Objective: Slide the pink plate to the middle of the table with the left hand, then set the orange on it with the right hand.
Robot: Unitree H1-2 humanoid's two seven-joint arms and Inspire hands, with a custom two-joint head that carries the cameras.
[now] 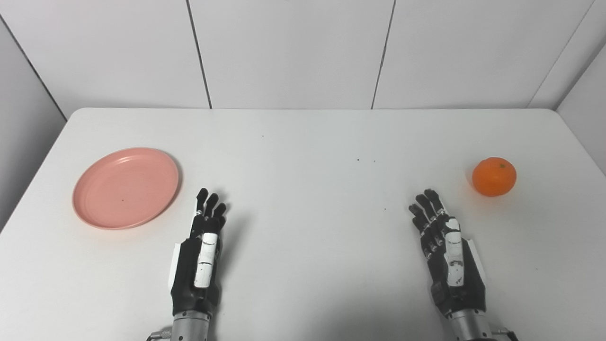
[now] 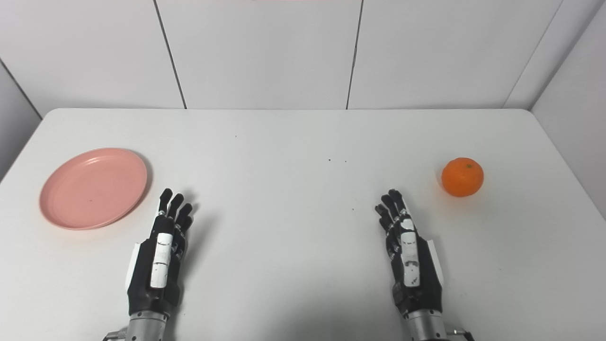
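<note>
A pink plate [image 1: 126, 187] lies flat on the left side of the white table [image 1: 303, 142], with nothing on it. An orange [image 1: 494, 176] sits alone near the right side. My left hand [image 1: 201, 251] rests low over the table, open, just to the right of and nearer than the plate, apart from it. My right hand [image 1: 447, 251] is open too, fingers stretched forward, to the left of and nearer than the orange, with a clear gap between them.
White wall panels stand behind the table's far edge. The table's left and right edges run close to the plate and the orange. A few small dark specks [image 1: 358, 160] mark the tabletop between the two hands.
</note>
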